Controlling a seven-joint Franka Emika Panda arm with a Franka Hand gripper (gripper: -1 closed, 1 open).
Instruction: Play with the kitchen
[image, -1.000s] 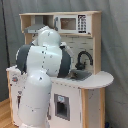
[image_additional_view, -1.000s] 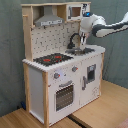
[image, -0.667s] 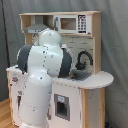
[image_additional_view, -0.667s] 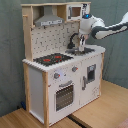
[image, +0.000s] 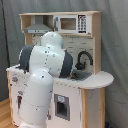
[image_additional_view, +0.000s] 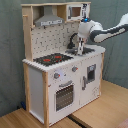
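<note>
In the first exterior view the white arm (image: 42, 75) fills the foreground and blocks a good part of the kitchen (image: 85, 97), which stands behind it against a grey curtain (image: 114, 45). The kitchen is tall, white below with light-wood sides. Across the top shelf run a grey hood (image: 36, 27) at the first exterior view's left and a microwave (image: 70, 23) with a dark window beside it. Under them is a white patterned back (image: 77, 46). A black faucet (image: 84, 57) arches over the silver sink (image: 80, 75), set into the rounded white counter end. A lower door with a dark panel (image: 61, 107) shows under the arm. The gripper is hidden here.

In the second exterior view the kitchen stands on a wooden floor (image_additional_view: 95, 112), turned so its front shows. The black hob (image_additional_view: 52, 59) with red rings sits near the counter's left end, two knobs (image_additional_view: 56, 76) below it, then the oven door (image_additional_view: 64, 96) with a handle and dark window. The arm comes in from the second exterior view's right, and the gripper (image_additional_view: 80, 47) hangs down over the sink end of the counter, just beside the faucet. I cannot tell how its jaws stand.
</note>
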